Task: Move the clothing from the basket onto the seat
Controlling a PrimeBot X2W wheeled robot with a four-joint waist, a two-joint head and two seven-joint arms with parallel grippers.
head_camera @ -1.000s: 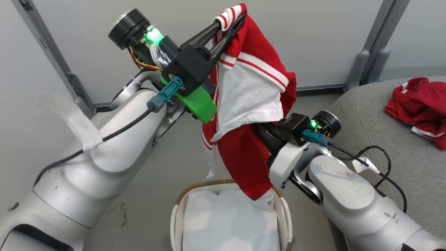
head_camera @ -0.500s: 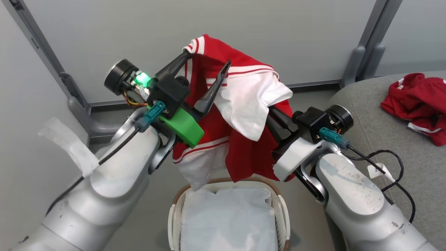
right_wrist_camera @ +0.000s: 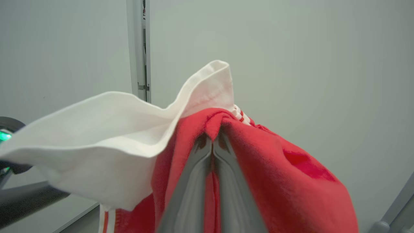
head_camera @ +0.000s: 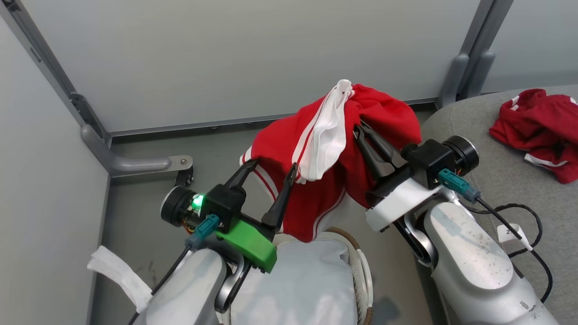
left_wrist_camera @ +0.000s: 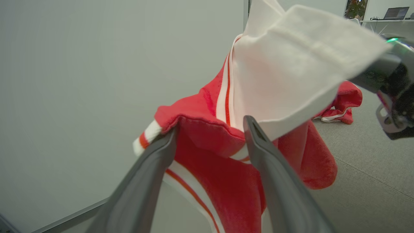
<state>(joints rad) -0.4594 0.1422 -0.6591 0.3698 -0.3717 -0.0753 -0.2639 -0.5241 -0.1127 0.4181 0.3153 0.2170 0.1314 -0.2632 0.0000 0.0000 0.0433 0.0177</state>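
Note:
A red jersey [head_camera: 384, 113] with a white panel hangs over the basket [head_camera: 363, 266], bunched at the top. My right gripper [head_camera: 360, 130] is shut on its upper red fold, and in the right wrist view the fingertips [right_wrist_camera: 212, 142] pinch the red cloth [right_wrist_camera: 291, 181]. My left gripper [head_camera: 272, 169] stands open lower left. A striped hem of the jersey [left_wrist_camera: 291, 58] still lies against its spread fingers [left_wrist_camera: 161, 152]. The red shorts [head_camera: 537, 131] lie crumpled on the grey seat [head_camera: 474, 135] at the right. White lining [head_camera: 298, 280] shows in the basket.
Grey partition walls with metal posts close off the back and left. A bracket foot [head_camera: 149, 163] sits on the floor at the back left. A black cable [head_camera: 519, 212] loops over the seat's edge beside my right forearm.
My left gripper has opened, let go of the jersey and dropped lower. The right gripper still holds the jersey, now bunched more to the right. The head view has shifted.

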